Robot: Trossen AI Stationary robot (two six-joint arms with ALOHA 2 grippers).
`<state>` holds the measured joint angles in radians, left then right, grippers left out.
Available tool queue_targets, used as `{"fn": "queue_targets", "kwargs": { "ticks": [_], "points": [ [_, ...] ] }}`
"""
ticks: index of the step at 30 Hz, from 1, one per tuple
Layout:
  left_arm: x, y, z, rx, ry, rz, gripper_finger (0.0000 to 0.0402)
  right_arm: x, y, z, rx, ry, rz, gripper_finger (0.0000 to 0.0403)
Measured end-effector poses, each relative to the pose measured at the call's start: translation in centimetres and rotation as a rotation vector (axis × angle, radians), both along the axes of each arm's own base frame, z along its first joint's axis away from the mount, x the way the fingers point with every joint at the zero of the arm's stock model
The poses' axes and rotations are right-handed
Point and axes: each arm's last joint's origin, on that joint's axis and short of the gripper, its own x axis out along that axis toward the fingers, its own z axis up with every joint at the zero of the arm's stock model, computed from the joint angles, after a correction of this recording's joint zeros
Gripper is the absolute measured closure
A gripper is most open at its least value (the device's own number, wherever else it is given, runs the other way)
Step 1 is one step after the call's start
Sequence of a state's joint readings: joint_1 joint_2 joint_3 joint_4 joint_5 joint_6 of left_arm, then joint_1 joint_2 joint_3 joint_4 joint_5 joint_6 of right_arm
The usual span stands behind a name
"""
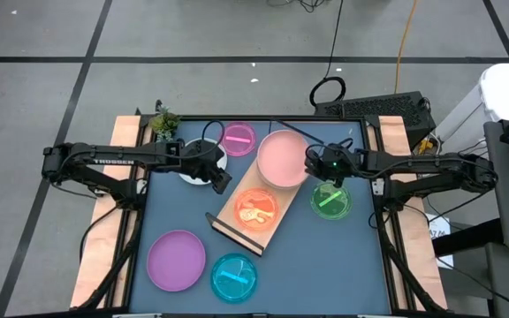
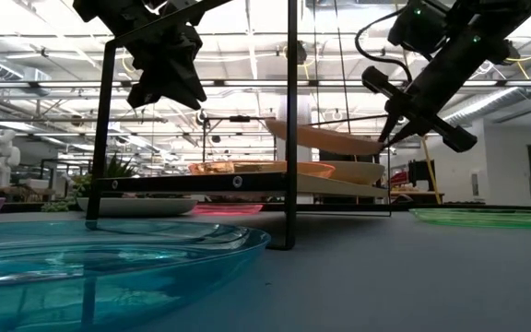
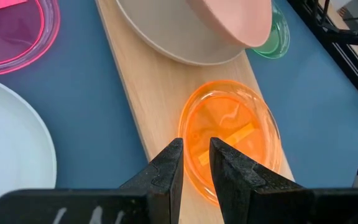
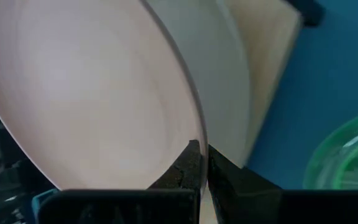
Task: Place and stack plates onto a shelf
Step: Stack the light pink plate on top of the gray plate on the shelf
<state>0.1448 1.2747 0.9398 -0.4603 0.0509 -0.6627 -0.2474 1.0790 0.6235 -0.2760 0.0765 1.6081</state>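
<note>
- My right gripper [image 4: 199, 163] is pinching the salmon plate [image 1: 283, 159] by its rim; low view shows it tilted above the beige plate [image 3: 166, 37] on the shelf [image 1: 228, 212].
- Left gripper [image 3: 196, 163]: fingers slightly parted, empty, hovering near the orange plate [image 3: 229, 134].

Salmon plate [image 1: 282, 159] tilted over beige plate [image 3: 166, 37].

Right pincer [image 2: 393, 124] grips tilted salmon plate [image 2: 325, 138] above shelf [image 2: 238, 183].

small potted plant [image 1: 163, 123], keyboard [image 1: 387, 108]
</note>
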Motion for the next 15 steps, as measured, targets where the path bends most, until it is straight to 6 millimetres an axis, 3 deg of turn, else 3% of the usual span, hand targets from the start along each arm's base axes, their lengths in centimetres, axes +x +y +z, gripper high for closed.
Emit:
{"fn": "queue_targets", "kwargs": {
  "ticks": [15],
  "points": [
    [0.0,-0.01,0.0,0.004,0.001,-0.004,0.0319,-0.08,0.02,-0.25,0.023,0.02,-0.019,0.0399]
  ]
}}
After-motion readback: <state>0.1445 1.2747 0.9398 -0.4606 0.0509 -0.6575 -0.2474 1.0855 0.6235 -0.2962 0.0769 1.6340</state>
